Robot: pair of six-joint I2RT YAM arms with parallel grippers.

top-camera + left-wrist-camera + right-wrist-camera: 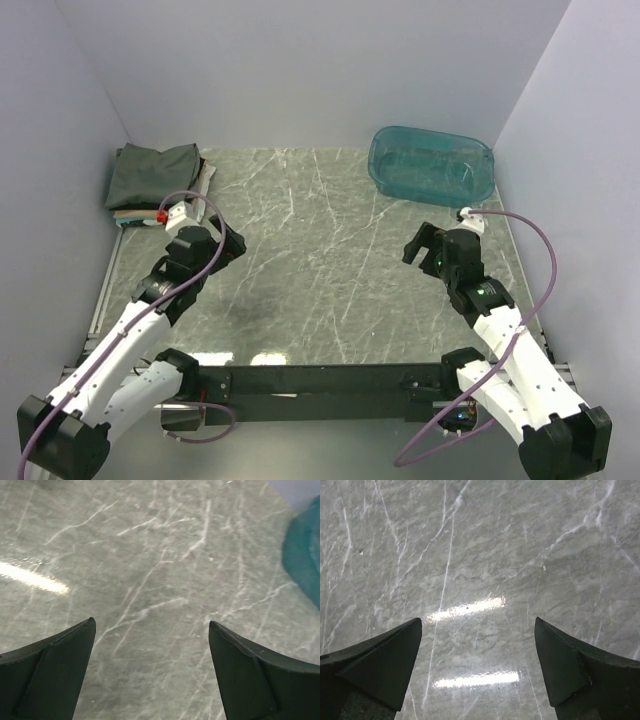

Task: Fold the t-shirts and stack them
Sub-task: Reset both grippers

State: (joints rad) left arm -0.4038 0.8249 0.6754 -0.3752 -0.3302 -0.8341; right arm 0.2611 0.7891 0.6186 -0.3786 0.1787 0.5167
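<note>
L gripper [230,243]: jaws wide apart, hovering over the table [320,300] at approx 9 o'clock of the top view, tips aimed roughly to 2 o'clock. On the L wrist cam its black fingers [55,675] sit at 7 and 5 o'clock. Only grey marble w/ white veins shows between them. A glare streak [35,577] lies at 9 o'clock in that view.

R gripper [418,246]: jaws likewise wide apart, over the table at approx 3 o'clock of the top view, tips aimed roughly to 10 o'clock. On the R wrist cam, marble and two bright reflections show between its fingers.

A purple cable [548,262] loops off the R wrist, and a like one loops off the L wrist. A small red part [161,215] sits on the L wrist.

The t-shirts [152,175] are in one stack in the far L corner, approx 10 o'clock, close to the L wall [50,150]. The top one is dark charcoal, folded, a bit rumpled. Thin tan and cream edges peek out under it on the near side. Can't tell how many are in the stack. It lies at approx 11 o'clock from the L gripper, near but apart.

The tub [430,163], teal and see-thru, is at approx 1 o'clock of the table, near the far wall. It is at 12 o'clock from the R gripper and apart from it. Its edge also shows at 3 o'clock on the L wrist cam.
</note>
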